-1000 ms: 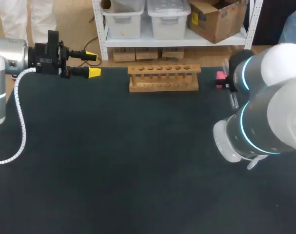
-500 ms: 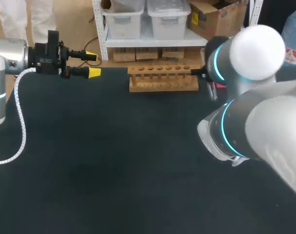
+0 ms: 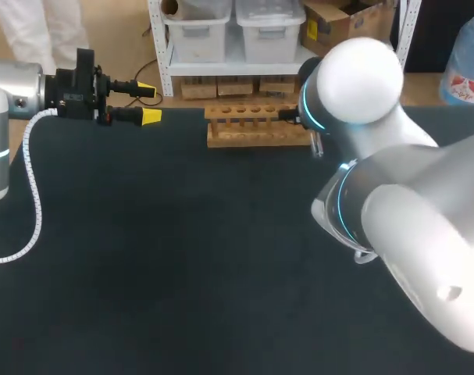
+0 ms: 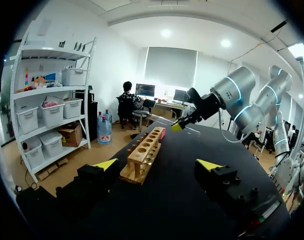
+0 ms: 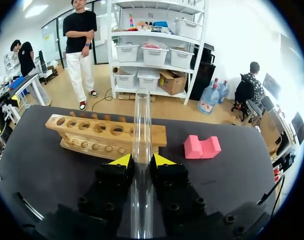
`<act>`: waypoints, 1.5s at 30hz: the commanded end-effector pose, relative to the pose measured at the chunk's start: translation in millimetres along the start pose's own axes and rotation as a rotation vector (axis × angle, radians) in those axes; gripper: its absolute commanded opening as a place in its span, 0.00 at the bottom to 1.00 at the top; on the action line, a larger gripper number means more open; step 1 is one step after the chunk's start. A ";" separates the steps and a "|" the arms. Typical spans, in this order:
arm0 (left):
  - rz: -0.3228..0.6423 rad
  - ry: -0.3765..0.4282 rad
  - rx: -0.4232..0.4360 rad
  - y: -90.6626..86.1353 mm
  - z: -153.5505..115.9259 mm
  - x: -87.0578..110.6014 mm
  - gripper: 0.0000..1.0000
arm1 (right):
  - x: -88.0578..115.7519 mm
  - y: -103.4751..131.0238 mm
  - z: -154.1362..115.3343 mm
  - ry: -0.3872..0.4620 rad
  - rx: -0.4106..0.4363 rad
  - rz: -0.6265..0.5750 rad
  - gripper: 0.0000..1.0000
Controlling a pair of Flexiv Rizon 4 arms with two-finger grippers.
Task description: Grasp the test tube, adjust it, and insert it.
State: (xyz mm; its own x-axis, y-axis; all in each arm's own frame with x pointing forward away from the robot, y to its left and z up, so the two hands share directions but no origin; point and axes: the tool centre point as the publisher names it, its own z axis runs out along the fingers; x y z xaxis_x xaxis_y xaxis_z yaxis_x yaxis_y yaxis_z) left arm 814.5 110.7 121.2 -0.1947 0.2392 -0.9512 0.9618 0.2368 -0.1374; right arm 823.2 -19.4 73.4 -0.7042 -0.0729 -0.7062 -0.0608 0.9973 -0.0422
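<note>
Right wrist view, like the head view, shows the right pincer [image 5: 141, 161] gripping a clear glass test tube [image 5: 141, 120] — left pincer [image 3: 147, 103] wide, at the black tabletop [image 3: 182, 258]'s far-left edge.

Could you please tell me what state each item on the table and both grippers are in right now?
wooden rack: upright on the table, visible holes empty.
right gripper: shut on the test tube.
test tube: clear, clamped between the fingers, not yet in the wooden rack.
left gripper: open, holding nothing.
pink block: lying on the table apart from the wooden rack, untouched.
</note>
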 end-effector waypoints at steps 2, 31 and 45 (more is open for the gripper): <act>0.002 -0.002 0.000 0.5 0.0 0.9 1.00 | 0.7 7.9 8.1 -0.009 -0.002 0.003 0.00; 0.002 -0.002 0.000 0.5 0.0 0.9 1.00 | 4.5 26.8 38.5 0.038 -0.054 0.003 0.00; 0.002 -0.002 0.000 0.5 0.0 0.9 1.00 | 8.0 24.0 43.4 0.102 -0.081 0.007 0.00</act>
State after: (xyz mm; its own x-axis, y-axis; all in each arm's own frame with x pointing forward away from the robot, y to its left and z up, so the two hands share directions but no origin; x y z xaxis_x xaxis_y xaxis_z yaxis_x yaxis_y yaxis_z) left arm 814.5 110.7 121.2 -0.1947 0.2392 -0.9512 0.9618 0.2368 -0.1374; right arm 841.9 5.7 35.7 -0.7382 -0.0660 -0.6714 -0.1033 0.9945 0.0158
